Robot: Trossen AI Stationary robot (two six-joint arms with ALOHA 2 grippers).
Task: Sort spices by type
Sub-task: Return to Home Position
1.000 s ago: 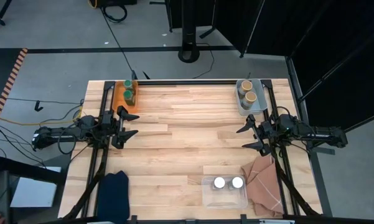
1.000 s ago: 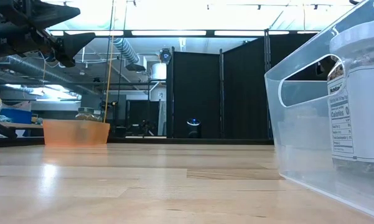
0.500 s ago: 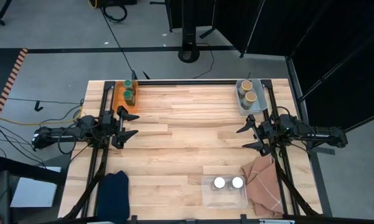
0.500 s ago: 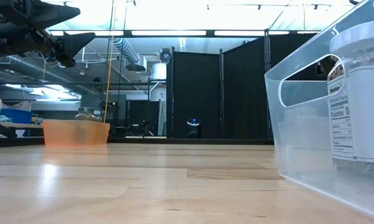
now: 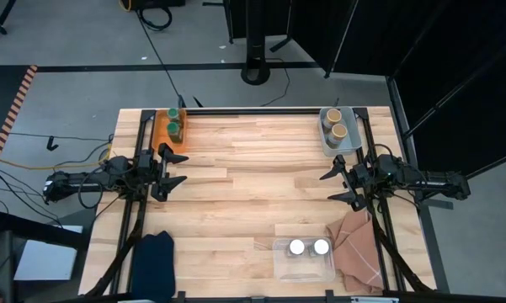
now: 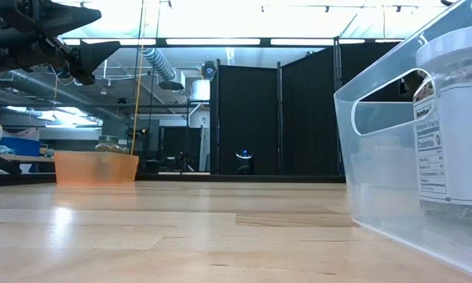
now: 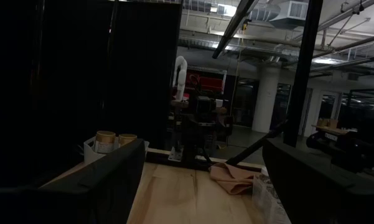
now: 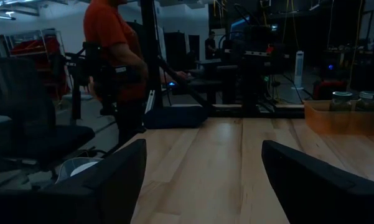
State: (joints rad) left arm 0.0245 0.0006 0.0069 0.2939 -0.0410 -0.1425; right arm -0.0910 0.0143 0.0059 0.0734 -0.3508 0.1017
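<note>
Two green-lidded spice jars (image 5: pixel 174 120) stand in an orange bin (image 5: pixel 161 132) at the table's far left corner. Two tan-lidded jars (image 5: pixel 336 123) stand in a grey tray (image 5: pixel 326 138) at the far right. Two white-lidded jars (image 5: pixel 309 247) stand in a clear plastic bin (image 5: pixel 303 266) near the near edge; one shows large in the low view (image 6: pixel 455 118). My left gripper (image 5: pixel 173 169) hovers open over the table's left side. My right gripper (image 5: pixel 332 184) hovers open over the right side. Neither touches anything.
A dark blue cloth (image 5: pixel 154 263) lies at the near left edge, a tan cloth (image 5: pixel 358 248) at the near right beside the clear bin. Bare wood (image 5: pixel 253 181) spans the middle between the grippers. A person in an orange shirt (image 8: pixel 115 56) stands beyond the table's left side.
</note>
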